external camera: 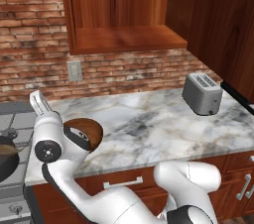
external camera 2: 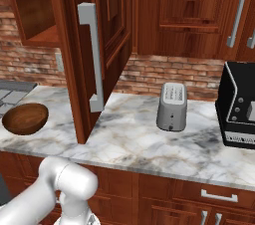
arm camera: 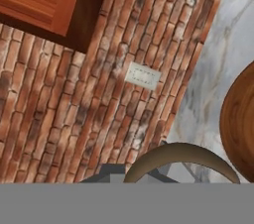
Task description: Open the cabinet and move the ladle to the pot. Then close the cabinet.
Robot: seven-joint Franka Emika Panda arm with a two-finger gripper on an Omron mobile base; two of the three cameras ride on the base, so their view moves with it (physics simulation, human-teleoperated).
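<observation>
No readable text, labels, brands or numbers anywhere.

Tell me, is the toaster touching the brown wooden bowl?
Apart. The right base view shows the toaster standing far to the right of the wooden bowl, with a wide stretch of marble counter between them.

cabinet (external camera: 124, 39): reddish-brown | counter (external camera: 149, 124): grey-veined white marble | toaster (external camera: 202, 94): silver

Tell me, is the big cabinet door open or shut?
Open. The cabinet shows its bare shelf inside, and its door swings out over the counter.
</observation>
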